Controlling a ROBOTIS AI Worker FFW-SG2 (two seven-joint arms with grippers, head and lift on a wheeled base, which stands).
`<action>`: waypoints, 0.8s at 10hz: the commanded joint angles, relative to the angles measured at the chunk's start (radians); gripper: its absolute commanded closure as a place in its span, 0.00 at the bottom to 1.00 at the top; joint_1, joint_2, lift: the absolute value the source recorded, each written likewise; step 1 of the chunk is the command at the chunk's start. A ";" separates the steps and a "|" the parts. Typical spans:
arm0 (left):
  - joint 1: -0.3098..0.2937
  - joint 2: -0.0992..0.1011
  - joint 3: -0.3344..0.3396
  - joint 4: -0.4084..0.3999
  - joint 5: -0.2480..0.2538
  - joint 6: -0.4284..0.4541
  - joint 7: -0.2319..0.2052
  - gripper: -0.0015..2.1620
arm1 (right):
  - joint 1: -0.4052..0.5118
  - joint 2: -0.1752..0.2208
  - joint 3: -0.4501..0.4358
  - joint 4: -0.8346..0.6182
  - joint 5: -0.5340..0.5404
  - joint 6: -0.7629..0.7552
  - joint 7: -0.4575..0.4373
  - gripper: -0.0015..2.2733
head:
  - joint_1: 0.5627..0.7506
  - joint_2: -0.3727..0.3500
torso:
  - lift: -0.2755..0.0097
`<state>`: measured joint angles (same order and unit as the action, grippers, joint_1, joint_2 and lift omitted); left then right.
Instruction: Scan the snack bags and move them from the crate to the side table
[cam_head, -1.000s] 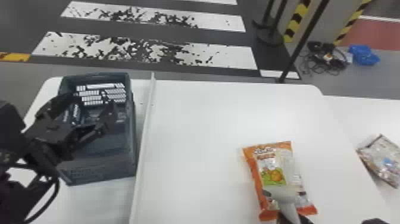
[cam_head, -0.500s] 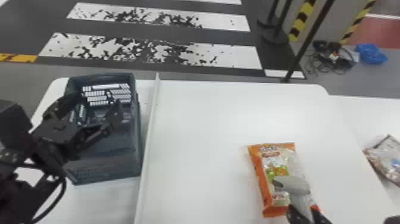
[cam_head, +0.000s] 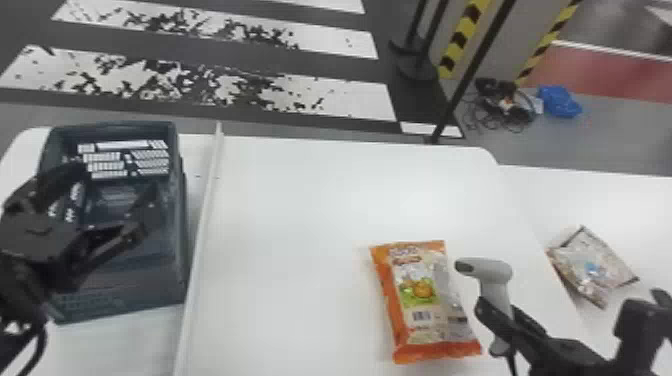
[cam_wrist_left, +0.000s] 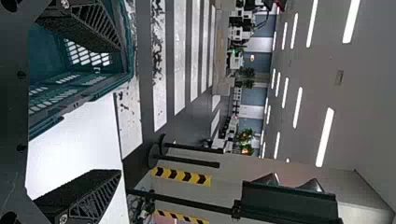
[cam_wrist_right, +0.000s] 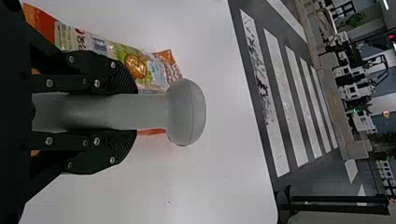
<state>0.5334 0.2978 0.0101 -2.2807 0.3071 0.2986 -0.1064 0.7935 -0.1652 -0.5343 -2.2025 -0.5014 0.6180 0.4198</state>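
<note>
Risks nudging the orange snack bag (cam_head: 420, 300), flat on the white table (cam_head: 290, 240) right of bottom centre, by swinging the scanner (cam_head: 487, 270) too low.
Grasps the scanner in the right gripper (cam_head: 500, 308), lower right; may miss the barcode (cam_head: 421, 316) through glare or poor aim. Holds the left gripper (cam_head: 117, 182) released, fingers spread, by the crate (cam_head: 125, 287) at left; could snag its rim.

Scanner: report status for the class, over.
Right end effector closed on the scanner. Left end effector open at the crate. Orange snack bag lying on the table beside the scanner. No obstruction seen between scanner and bag.
</note>
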 joint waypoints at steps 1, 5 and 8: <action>0.026 -0.003 -0.010 -0.028 -0.042 0.020 0.011 0.03 | -0.111 -0.054 -0.027 0.141 -0.017 -0.008 0.011 0.99 | 0.70 0.14 | 0.66; 0.060 -0.040 -0.044 -0.054 -0.131 0.041 0.042 0.03 | -0.298 -0.200 -0.018 0.457 -0.020 -0.066 0.050 0.99 | 0.70 0.03 | 0.66; 0.068 -0.052 -0.065 -0.071 -0.138 0.047 0.045 0.03 | -0.381 -0.272 0.039 0.641 0.014 -0.097 0.074 0.99 | 0.70 0.03 | 0.66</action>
<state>0.5992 0.2475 -0.0542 -2.3455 0.1699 0.3459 -0.0613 0.4284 -0.4276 -0.5042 -1.5934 -0.4967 0.5248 0.4915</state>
